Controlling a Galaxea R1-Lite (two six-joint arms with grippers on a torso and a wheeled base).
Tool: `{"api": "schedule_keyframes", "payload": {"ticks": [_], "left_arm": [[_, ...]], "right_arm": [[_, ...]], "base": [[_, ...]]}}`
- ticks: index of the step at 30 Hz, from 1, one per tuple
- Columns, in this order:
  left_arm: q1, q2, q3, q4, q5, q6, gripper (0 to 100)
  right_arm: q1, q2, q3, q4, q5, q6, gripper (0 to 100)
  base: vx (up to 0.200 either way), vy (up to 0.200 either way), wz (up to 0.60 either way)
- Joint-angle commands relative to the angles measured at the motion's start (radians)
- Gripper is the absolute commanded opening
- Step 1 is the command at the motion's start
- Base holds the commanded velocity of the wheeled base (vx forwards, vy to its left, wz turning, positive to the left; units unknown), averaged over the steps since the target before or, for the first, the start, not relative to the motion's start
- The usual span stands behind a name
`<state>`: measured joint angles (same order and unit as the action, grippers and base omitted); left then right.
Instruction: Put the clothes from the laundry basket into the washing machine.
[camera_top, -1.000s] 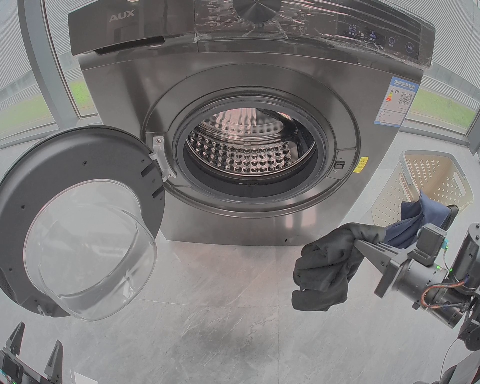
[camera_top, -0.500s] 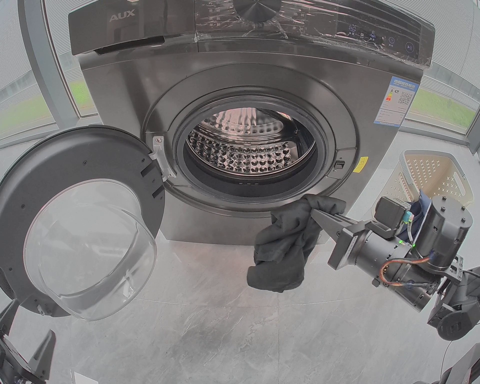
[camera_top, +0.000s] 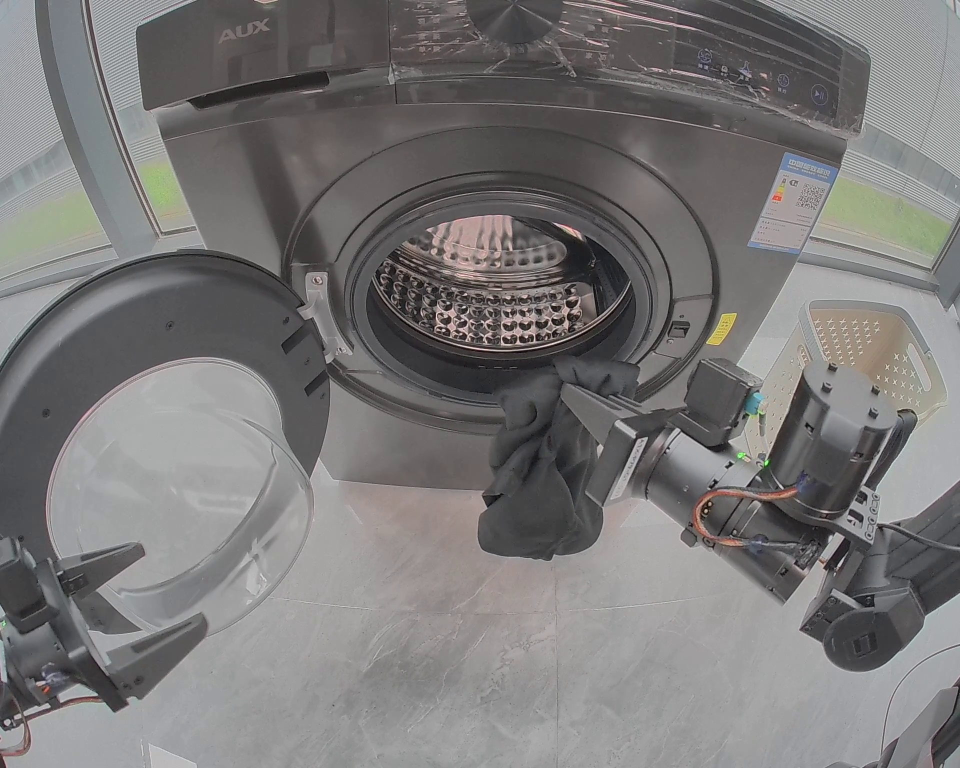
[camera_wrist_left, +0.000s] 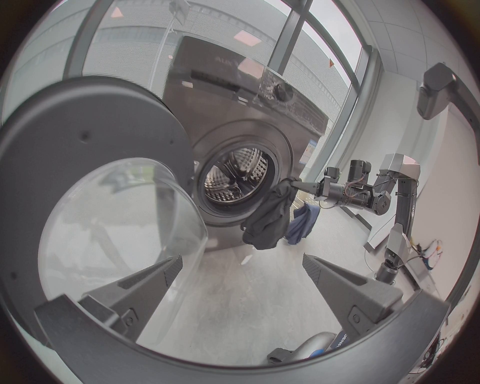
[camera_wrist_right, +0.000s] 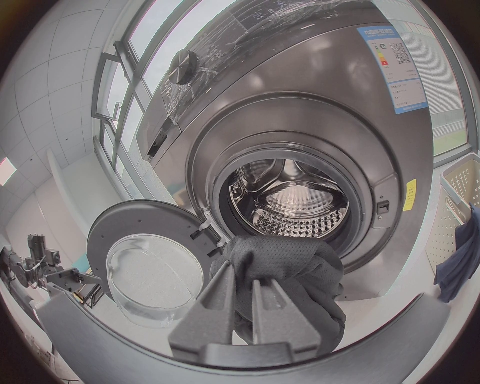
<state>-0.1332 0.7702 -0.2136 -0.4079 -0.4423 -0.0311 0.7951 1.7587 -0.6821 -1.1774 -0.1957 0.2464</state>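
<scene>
The washing machine (camera_top: 500, 150) stands with its drum (camera_top: 500, 290) open and its round door (camera_top: 150, 330) swung out to the left. My right gripper (camera_top: 575, 395) is shut on a dark grey garment (camera_top: 540, 460), which hangs at the lower right rim of the opening, outside the drum. From the right wrist, the garment (camera_wrist_right: 290, 265) bunches around the closed gripper (camera_wrist_right: 242, 280). The laundry basket (camera_top: 870, 350) sits right of the machine, a blue garment (camera_wrist_right: 460, 255) draped over its rim. My left gripper (camera_top: 165, 590) is open and holds nothing, low in front of the door glass.
The door's glass bowl (camera_wrist_left: 120, 225) bulges close to the left gripper (camera_wrist_left: 241, 259). Grey tiled floor (camera_top: 450, 650) lies open in front of the machine. Windows run behind and beside the machine.
The right arm has carried the dark garment from beside the basket leftward and up to the drum's lower rim. The left gripper has risen into view at the lower left.
</scene>
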Motion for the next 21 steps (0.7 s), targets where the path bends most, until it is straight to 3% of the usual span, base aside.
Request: {"api": "schedule_keyframes", "payload": {"ticks": [1,6,11,16,21], "left_arm": [[-0.131,0.324,-0.035,-0.134,0.010,-0.003,100],[-0.217,0.454,-0.036,-0.249,0.014,-0.021,100],[-0.283,0.580,-0.069,-0.341,0.065,-0.024,100],[-0.345,0.652,-0.112,-0.365,0.085,-0.026,100],[-0.362,0.715,-0.150,-0.367,0.088,-0.030,100]], "right_arm": [[0.015,0.024,-0.070,0.009,0.006,-0.004,0],[0.021,0.021,-0.088,0.007,0.012,-0.009,0],[0.038,0.011,-0.094,-0.004,0.024,-0.009,0],[0.049,0.007,-0.089,-0.008,0.024,-0.007,0],[0.049,-0.010,-0.085,-0.008,0.024,-0.007,0]], "base": [[0.000,0.000,0.00],[0.000,0.000,0.00],[0.000,0.000,0.00],[0.000,0.000,0.00],[0.000,0.000,0.00]]}}
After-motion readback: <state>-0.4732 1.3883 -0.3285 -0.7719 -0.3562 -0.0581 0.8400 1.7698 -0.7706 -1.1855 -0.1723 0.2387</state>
